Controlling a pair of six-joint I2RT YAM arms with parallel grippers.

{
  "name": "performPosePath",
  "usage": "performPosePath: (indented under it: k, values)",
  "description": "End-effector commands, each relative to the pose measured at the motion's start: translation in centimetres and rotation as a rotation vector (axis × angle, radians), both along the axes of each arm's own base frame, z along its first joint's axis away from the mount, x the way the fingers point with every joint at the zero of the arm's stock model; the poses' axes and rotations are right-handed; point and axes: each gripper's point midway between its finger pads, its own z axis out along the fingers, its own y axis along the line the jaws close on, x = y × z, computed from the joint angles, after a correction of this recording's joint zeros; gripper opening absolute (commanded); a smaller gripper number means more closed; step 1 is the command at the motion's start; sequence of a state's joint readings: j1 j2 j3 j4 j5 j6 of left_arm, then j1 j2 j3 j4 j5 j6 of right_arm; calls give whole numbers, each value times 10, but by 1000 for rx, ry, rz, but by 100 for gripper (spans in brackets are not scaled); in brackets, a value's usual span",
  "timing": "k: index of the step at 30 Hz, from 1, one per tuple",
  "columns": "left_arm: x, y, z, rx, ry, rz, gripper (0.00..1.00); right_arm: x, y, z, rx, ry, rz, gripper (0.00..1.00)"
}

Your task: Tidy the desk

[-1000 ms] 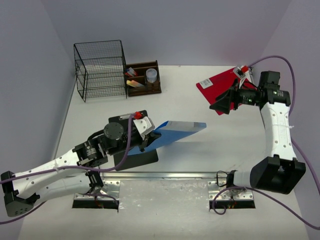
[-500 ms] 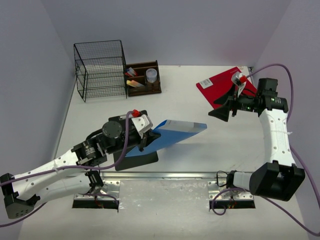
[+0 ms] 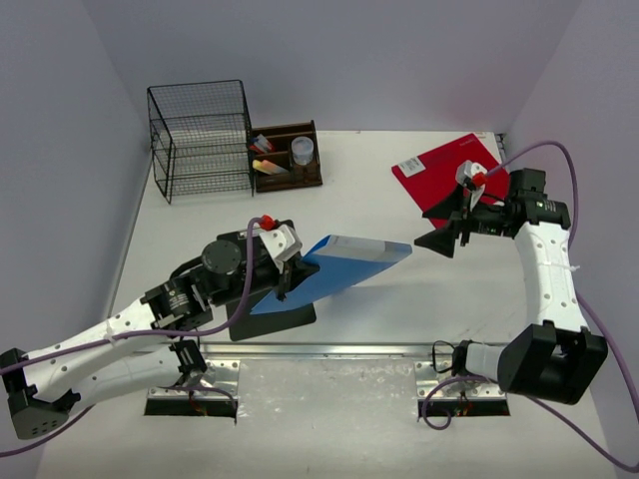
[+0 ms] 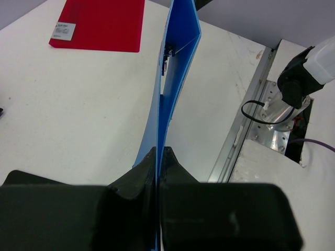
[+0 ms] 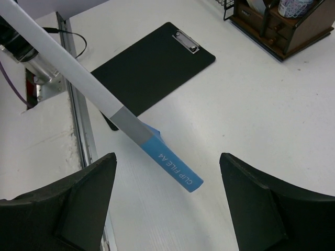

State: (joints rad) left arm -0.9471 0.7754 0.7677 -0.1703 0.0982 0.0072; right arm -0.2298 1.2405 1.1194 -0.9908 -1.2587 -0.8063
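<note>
1. White desk (image 3: 399,319) fills most of the top view. It runs from the silver rail (image 3: 329,349) at the near edge to the back wall.
2. The left claw (image 3: 290,274) is up above the near left part of the desk. It does not touch the desk.
3. The left claw is squeezed tight on one end of a blue clip file (image 3: 349,264). In the left wrist view the two fingers (image 4: 144,175) press flat on the file from both sides.
4. The blue file is up in the air and tilted. Its free end points to the right side of the desk, and its shadow falls on the white top under it.
5. A black clipboard (image 3: 280,314) lies flat on the desk just under the left claw.
6. The right claw (image 3: 444,228) is over the far right part of the desk. It is up in the air too.
7. The right claw's fingers are spread wide with nothing between them. It faces the free end of the blue file but is not touching it.
8. A red folder (image 3: 444,165) lies flat on the desk just behind the right claw, near the far right corner.
9. A black wire basket (image 3: 200,140) stands at the far left of the desk. A small brown wooden organizer (image 3: 287,158) stands right beside it.
</note>
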Motion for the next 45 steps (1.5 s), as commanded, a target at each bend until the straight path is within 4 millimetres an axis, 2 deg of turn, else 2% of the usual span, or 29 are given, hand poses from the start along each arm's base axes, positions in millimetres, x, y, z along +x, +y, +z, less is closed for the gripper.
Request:
performPosePath:
  k: [1,4,9,13,19,29,33,35,38,40,41,42,44,45]
  values:
    - [-2,1,21,-71,-18,-6,0,-4,4,9,-23,-153,62,80]
    - [-4,2,20,-64,-24,-16,0,-5,8,7,-75,-228,127,80]
    - [-6,2,17,-45,-49,-38,0,-7,34,17,-115,-289,247,80]
    - [-10,1,15,-39,-58,-64,0,-13,57,19,-138,-314,336,81]
    - [-10,-1,11,-31,-71,-78,0,-25,79,18,-134,-273,431,82]
    - [-3,-8,13,-28,-116,-85,0,-66,111,-5,-162,-179,615,82]
    - [-3,-13,17,-38,-129,-102,0,-66,118,-14,-175,-159,630,79]
    - [-2,-16,18,-35,-142,-113,0,-62,124,-13,-168,-143,624,70]
    - [4,-16,23,-27,-171,-93,1,-57,129,-7,-156,-101,608,36]
    - [12,-14,27,-22,-194,-52,13,-57,130,-4,-151,-50,594,16]
    - [17,-11,31,-23,-206,-21,31,-58,130,-3,-149,-34,588,6]
    - [26,-5,35,-21,-214,40,63,-58,130,-1,-146,5,566,1]
    - [41,3,52,-42,-266,130,89,-63,130,-2,-134,53,550,0]
    - [45,6,58,-44,-285,156,96,-65,129,-3,-123,87,532,0]
